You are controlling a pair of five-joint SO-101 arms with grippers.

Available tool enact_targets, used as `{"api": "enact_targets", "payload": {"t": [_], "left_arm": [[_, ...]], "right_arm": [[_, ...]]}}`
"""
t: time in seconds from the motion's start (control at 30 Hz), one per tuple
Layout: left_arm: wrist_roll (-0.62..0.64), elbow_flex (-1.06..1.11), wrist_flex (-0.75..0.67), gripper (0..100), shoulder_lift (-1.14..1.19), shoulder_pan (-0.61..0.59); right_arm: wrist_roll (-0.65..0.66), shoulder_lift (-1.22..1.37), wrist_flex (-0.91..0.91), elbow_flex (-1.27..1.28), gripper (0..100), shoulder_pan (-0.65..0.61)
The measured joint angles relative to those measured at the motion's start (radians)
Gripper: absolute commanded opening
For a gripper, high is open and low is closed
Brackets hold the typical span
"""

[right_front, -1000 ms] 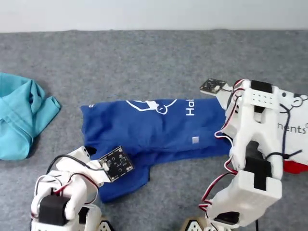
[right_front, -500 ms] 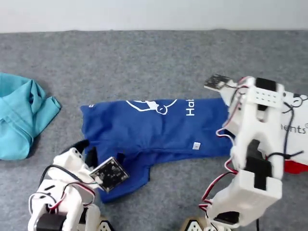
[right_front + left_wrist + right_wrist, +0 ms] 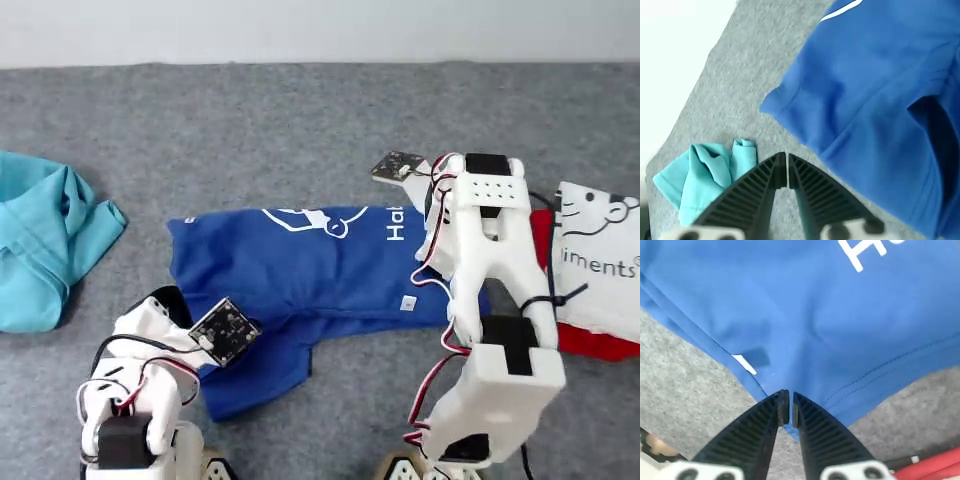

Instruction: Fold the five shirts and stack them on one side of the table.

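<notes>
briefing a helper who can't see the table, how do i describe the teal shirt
On the grey table, seen from the high view, go left past the blue shirt lying flat in the middle. The teal shirt lies at that edge, the only crumpled, light turquoise heap.

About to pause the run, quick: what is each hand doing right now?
Left hand: closed, holding nothing, above the grey table.
Right hand: closed, holding nothing, above a corner of the blue shirt.
</notes>
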Motion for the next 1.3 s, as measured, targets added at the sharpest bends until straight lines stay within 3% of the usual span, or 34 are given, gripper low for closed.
{"api": "enact_targets", "payload": {"t": [0.1,0.27,0.43,0.57,0.77,1.0,1.3], "left_arm": [[0.0,0.0,0.0,1,0.0,-0.011],[0.04,0.0,0.0,1,0.0,-0.147],[0.048,0.0,0.0,1,0.0,-0.33],[0.048,0.005,0.0,1,0.0,-0.463],[0.048,0.048,0.0,1,0.003,-0.594],[0.048,0.061,0.0,1,-0.002,-0.635],[0.118,0.061,0.0,1,-0.002,-0.638]], "right_arm": [[-0.015,0.0,0.051,0.0,2.0,-0.049],[-0.02,0.0,0.104,0.0,2.7,-0.201],[-0.028,0.0,0.104,0.0,16.8,-0.365],[-0.13,0.002,0.104,-0.054,23.2,-0.493],[-0.241,0.002,0.086,-0.173,24.4,-0.651],[-0.301,0.084,0.069,-0.175,24.4,-0.832],[-0.345,0.269,0.048,-0.374,24.2,-0.885]]}}
